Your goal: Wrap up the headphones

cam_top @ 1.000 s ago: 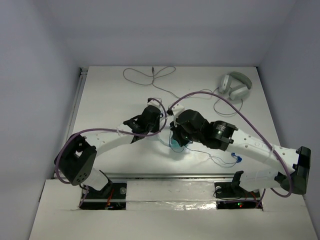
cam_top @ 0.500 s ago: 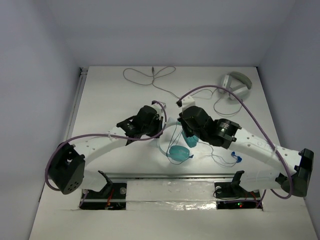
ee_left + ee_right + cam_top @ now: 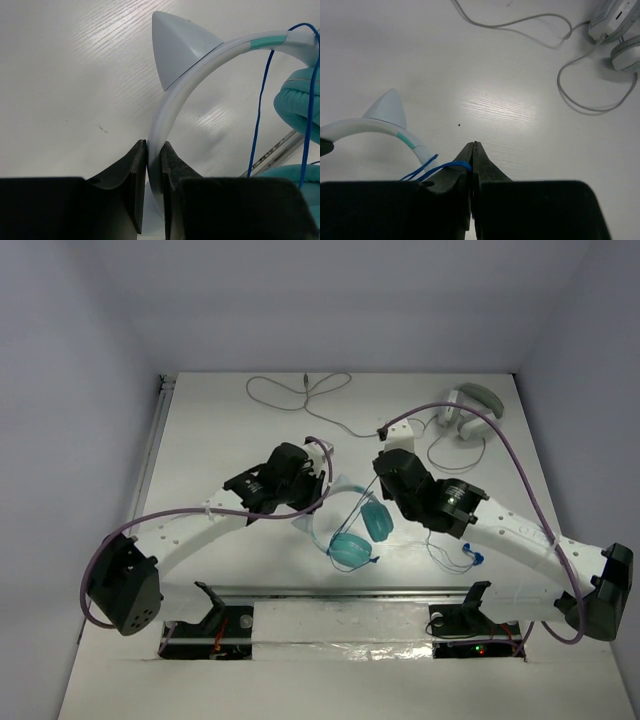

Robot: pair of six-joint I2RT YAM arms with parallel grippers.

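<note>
The teal headphones [image 3: 352, 545] hang above the table between the two arms, ear cups low. My left gripper [image 3: 312, 490] is shut on their pale headband [image 3: 172, 100], which has a cat-ear point [image 3: 175, 47]. A teal ear cup [image 3: 300, 102] and the thin blue cable [image 3: 258, 115] show at the right of the left wrist view. My right gripper [image 3: 473, 150] is shut on the blue cable [image 3: 445, 167], which loops over its left finger beside the headband [image 3: 370, 125]. The cable's loose end [image 3: 470, 558] lies on the table.
Grey-white headphones [image 3: 468, 410] lie at the back right, also in the right wrist view [image 3: 620, 35]. Their grey cable [image 3: 300, 392] runs along the back of the table and shows in the right wrist view [image 3: 520, 22]. The table's near edge rail [image 3: 340, 592] is just below the ear cups.
The right gripper has moved toward the back and the left one has lifted. The headband has swung up with the left gripper, and the ear cups now hang in plain view.
</note>
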